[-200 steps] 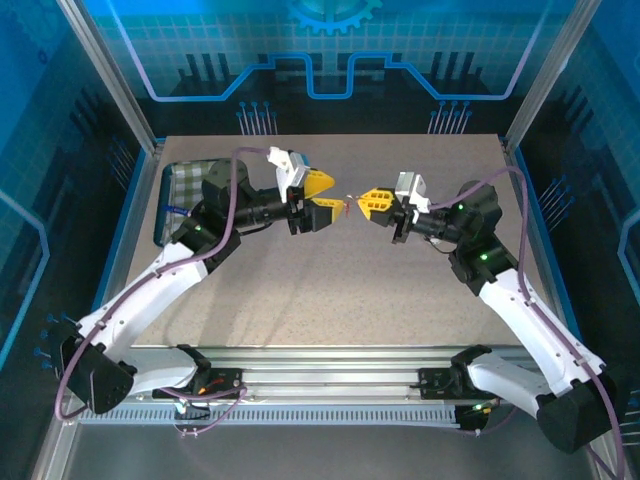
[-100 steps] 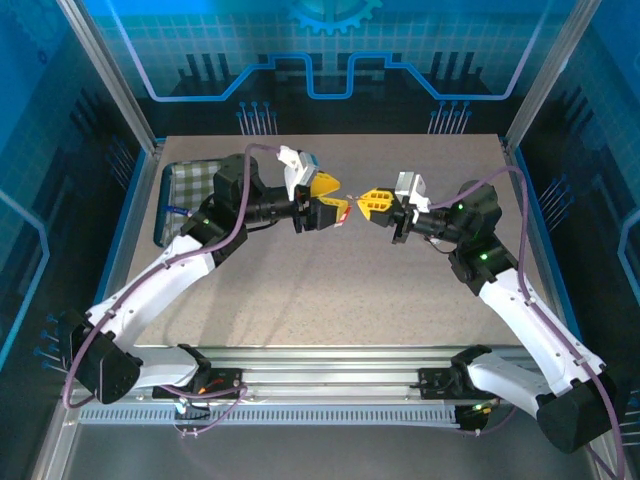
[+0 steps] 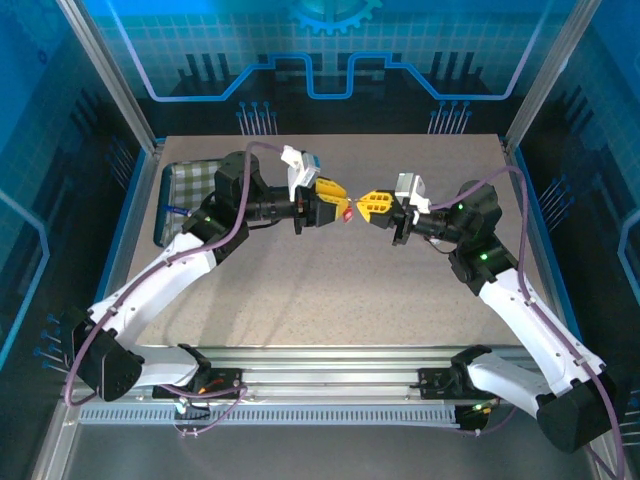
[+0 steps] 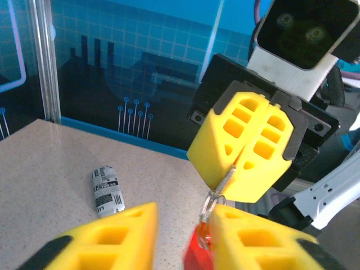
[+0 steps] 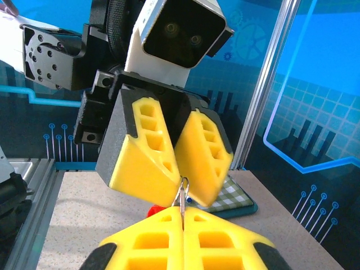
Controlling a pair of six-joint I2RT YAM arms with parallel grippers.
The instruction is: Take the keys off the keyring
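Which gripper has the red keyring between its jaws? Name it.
The left gripper: the red keyring sits between its jaws, while the right gripper pinches only a thin metal piece.

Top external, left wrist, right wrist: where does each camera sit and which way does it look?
Top external: fixed above and behind the arms, looking down on the table; both arms show, left gripper facing right gripper.
Left wrist: on the left arm, looking past its own fingers at the right gripper, shut on the key.
Right wrist: on the right arm, looking past its own fingers at the left gripper.
Shared: both wrist views catch the key and red keyring between the grippers.
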